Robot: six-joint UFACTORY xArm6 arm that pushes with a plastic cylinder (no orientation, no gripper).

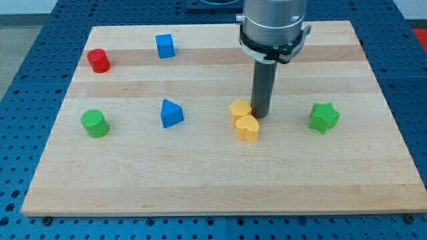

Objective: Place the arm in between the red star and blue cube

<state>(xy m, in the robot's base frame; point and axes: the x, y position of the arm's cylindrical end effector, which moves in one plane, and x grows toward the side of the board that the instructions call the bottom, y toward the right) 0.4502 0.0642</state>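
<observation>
Rod and blocks share a pale wooden surface [200,180] that rests on a blue perforated base [27,80]. My tip [260,118] stands just right of centre in the frame, touching or all but touching the right side of the two yellow blocks. The upper yellow block [239,109] has a shape I cannot make out; the yellow heart [247,129] sits directly below it, and the two touch. There are no fingers on this arm, so nothing is spread, pressed or pinched; the rod simply ends at the tip.

The blue cube [165,46] lies in the upper left of the frame, well apart from the tip. No red star can be made out: the only red piece is a red cylinder [99,61] at the far upper left, left of the blue cube. A blue triangular block [171,113] sits left of centre, level with the yellow pair. A green cylinder [95,123] lies at the left edge of the surface, and a green star [323,117] lies to the right of the tip, clear of it.
</observation>
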